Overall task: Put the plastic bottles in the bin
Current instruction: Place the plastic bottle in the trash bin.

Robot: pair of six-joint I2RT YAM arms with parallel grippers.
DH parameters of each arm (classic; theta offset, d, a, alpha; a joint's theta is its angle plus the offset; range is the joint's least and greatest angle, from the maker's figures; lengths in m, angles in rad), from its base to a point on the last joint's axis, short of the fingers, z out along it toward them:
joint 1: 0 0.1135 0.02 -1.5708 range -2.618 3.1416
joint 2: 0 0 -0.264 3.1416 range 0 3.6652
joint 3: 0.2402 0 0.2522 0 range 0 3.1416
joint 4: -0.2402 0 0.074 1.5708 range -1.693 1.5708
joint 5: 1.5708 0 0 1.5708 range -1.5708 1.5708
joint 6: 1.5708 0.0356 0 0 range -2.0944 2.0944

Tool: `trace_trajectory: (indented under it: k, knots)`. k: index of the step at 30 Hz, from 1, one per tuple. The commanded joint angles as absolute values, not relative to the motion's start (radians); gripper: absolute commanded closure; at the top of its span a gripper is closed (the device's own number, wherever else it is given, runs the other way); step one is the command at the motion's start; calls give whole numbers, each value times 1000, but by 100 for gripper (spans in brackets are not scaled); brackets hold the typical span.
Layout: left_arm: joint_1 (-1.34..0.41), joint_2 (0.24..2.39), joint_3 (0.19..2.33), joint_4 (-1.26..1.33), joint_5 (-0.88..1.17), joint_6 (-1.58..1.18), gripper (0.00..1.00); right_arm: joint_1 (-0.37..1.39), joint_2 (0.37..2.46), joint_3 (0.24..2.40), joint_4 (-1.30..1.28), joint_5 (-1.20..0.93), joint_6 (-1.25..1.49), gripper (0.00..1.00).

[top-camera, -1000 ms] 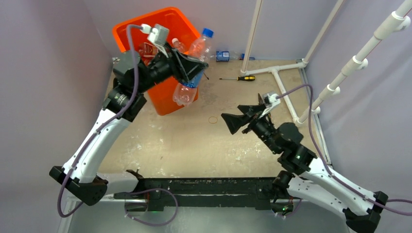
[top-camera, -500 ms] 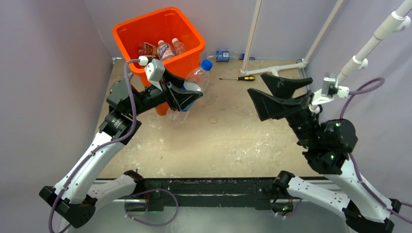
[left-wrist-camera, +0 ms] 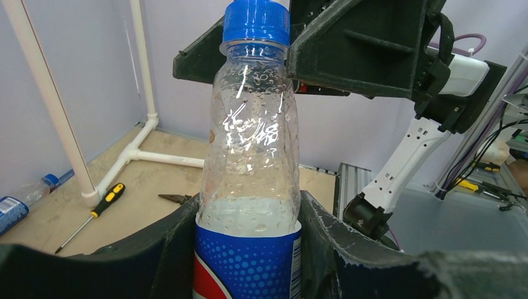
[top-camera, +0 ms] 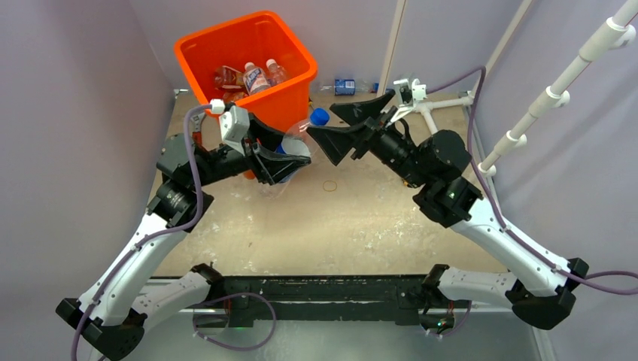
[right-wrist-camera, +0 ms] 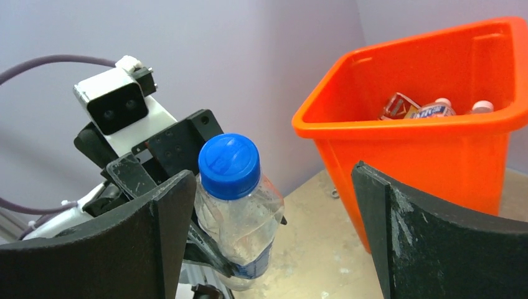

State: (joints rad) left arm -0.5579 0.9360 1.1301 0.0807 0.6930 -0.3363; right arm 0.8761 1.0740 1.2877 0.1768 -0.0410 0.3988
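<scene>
My left gripper (top-camera: 288, 153) is shut on a clear plastic bottle (top-camera: 301, 132) with a blue cap and a blue Pepsi label, in front of the bin's right side. In the left wrist view the bottle (left-wrist-camera: 255, 143) stands between both fingers (left-wrist-camera: 155, 249). My right gripper (top-camera: 340, 126) is open, its jaws facing the capped end. Seen from the right wrist, the bottle (right-wrist-camera: 240, 212) sits just inside the left finger (right-wrist-camera: 137, 243); I cannot tell whether they touch. The orange bin (top-camera: 280, 96) holds several bottles (top-camera: 256, 75). Another bottle (top-camera: 344, 86) lies by the back wall.
A white pipe frame (top-camera: 430, 111) lies at the back right, with more pipes (top-camera: 557, 92) rising at the right. A screwdriver (left-wrist-camera: 106, 199) and pliers (left-wrist-camera: 175, 198) lie on the table behind the bottle. A small ring (top-camera: 329, 185) lies mid-table. Walls close in on three sides.
My left arm has pulled back and down from the bin's rim with the bottle still held. My right arm has swung up and left, bringing its open jaws to the bottle's cap.
</scene>
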Motion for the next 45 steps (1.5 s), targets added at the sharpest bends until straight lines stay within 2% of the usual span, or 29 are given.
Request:
trace_trajectory:
  k: [1,3,6,13,14,15,17,18,19,22,29,35,38,45]
  knots:
    - [-561,912,1128,107,720,-304,100,874,1091,1373,212,-110,441,3]
    - [-561,908,1128,103,722,-301,100,874,1102,1372,230,-140,460,8]
    - [-563,903,1127,92,727,-296,100,874,1116,1369,256,-187,498,22]
    - [-562,884,1144,62,696,-285,100,874,1169,1413,244,-247,524,67]
    - [-562,882,1152,46,681,-280,91,874,1162,1409,253,-251,525,74]
    - [-562,879,1160,30,662,-273,64,874,1156,1406,261,-247,524,81]
    - [-561,858,1172,2,546,-268,27,874,1140,1416,272,-214,503,100]
    - [-561,837,1172,-32,474,-268,17,874,1133,1431,278,-180,483,100]
    - [-561,812,1170,-43,391,-263,12,874,1126,1446,286,-143,455,100]
    - [-561,725,1150,-28,143,-253,7,874,1126,1500,345,-69,380,100]
    - [-561,684,1192,-41,-255,-262,2,874,1248,1584,625,11,257,100]
    - [-561,759,1256,-157,-675,-290,2,874,1502,1804,632,104,112,100]
    - [-561,826,1299,-218,-768,-295,2,874,1615,1911,599,159,23,100]
    - [-561,931,1341,-210,-845,-272,1,865,1857,2096,539,211,-65,100]
